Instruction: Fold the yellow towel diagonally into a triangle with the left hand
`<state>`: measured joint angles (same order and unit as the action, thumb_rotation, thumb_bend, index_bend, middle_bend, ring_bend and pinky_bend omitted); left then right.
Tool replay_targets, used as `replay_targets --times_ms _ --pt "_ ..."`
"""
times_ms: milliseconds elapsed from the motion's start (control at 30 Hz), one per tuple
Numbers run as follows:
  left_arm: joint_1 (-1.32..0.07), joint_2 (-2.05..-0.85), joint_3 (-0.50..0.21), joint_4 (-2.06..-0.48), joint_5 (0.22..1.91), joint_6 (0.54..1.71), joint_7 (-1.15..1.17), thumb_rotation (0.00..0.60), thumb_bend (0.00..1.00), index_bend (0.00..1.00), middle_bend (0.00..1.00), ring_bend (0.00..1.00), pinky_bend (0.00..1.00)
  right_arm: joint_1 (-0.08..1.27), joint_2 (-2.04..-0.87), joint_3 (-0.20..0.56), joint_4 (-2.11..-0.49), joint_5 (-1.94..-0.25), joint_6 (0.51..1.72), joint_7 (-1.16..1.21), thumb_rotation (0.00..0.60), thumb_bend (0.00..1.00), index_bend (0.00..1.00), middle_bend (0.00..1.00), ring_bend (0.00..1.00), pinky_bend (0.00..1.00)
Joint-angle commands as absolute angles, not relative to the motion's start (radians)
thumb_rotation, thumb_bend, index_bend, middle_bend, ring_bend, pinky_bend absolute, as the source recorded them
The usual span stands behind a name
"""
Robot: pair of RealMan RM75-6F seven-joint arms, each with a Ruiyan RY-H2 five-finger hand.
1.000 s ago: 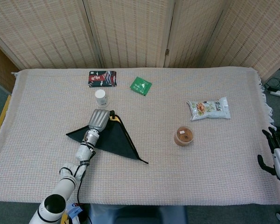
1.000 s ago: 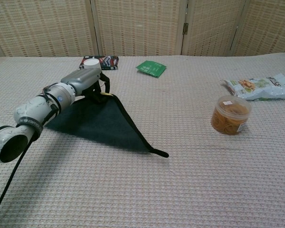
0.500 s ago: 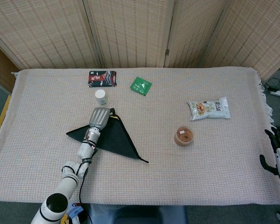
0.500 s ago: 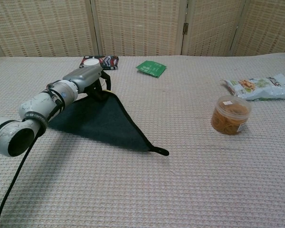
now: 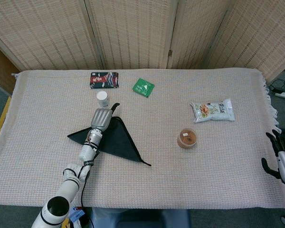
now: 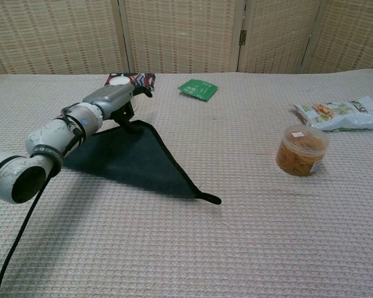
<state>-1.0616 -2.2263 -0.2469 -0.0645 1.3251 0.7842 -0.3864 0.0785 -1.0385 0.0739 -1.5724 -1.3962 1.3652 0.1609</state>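
Observation:
The towel (image 5: 118,143) lies on the table as a flat triangle with its dark side up; no yellow shows. In the chest view the towel (image 6: 133,160) points its long tip toward the front right. My left hand (image 5: 101,119) hovers at the triangle's top corner. In the chest view the left hand (image 6: 112,99) has its fingers lifted and spread toward the white cup, holding nothing, with the thumb low by the corner. My right hand (image 5: 281,159) sits at the table's far right edge, fingers apart, empty.
A white cup (image 5: 102,98) stands just beyond the left hand. Behind it lie a dark red packet (image 5: 104,80) and a green sachet (image 5: 143,87). An orange-filled tub (image 6: 303,149) and a snack bag (image 6: 339,113) sit on the right.
The left hand's fingers have lifted off the towel's top corner and spread out; the yellow edge seen there earlier is now covered. The triangle lies flatter.

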Motion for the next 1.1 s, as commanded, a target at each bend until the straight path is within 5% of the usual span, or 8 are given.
replay_targets --times_ms 33,233,333,433,533,667,833,1100 --pt "-1.06 -2.221 -0.245 -0.069 1.327 0.835 -0.383 0.6 0.32 0.14 1.0 1.0 1.0 0.079 -1.038 0.069 -1.576 -1.407 1.367 0.16 0.6 0.51 0.0 0.0 0.0 0.0" --pt "-1.016 -2.192 -0.222 -0.102 1.351 1.021 -0.379 0.6 0.28 0.12 0.99 1.0 1.0 0.077 -1.036 0.056 -1.587 -1.447 1.382 0.161 0.6 0.51 0.0 0.0 0.0 0.0" --pt "-0.947 -2.158 -0.201 -0.162 1.372 1.164 -0.395 0.6 0.27 0.12 0.89 0.9 0.99 0.079 -1.037 0.045 -1.595 -1.479 1.389 0.157 0.6 0.51 0.0 0.0 0.0 0.0" --pt "-0.839 -2.092 -0.16 -0.276 1.414 1.357 -0.383 0.6 0.27 0.13 0.77 0.76 0.88 0.08 -1.039 0.033 -1.605 -1.514 1.398 0.149 0.6 0.51 0.0 0.0 0.0 0.0" --pt "-0.698 -1.954 -0.091 -0.511 1.472 1.527 -0.305 0.6 0.27 0.15 0.68 0.63 0.7 0.08 -1.042 0.019 -1.615 -1.549 1.409 0.139 0.6 0.51 0.0 0.0 0.0 0.0" --pt "-0.517 -1.653 0.011 -1.037 1.503 1.636 0.0 0.6 0.25 0.14 0.48 0.42 0.43 0.078 -1.045 0.005 -1.625 -1.588 1.426 0.126 0.6 0.51 0.0 0.0 0.0 0.0" --pt "-0.395 -1.34 0.122 -1.596 1.47 1.634 0.307 0.6 0.25 0.15 0.41 0.32 0.35 0.079 -1.058 -0.01 -1.635 -1.616 1.43 0.096 0.6 0.51 0.0 0.0 0.0 0.0" --pt "-0.239 -1.235 0.226 -1.791 1.454 1.679 0.542 0.6 0.24 0.15 0.35 0.28 0.29 0.082 -1.072 -0.018 -1.638 -1.633 1.432 0.062 0.6 0.51 0.0 0.0 0.0 0.0"
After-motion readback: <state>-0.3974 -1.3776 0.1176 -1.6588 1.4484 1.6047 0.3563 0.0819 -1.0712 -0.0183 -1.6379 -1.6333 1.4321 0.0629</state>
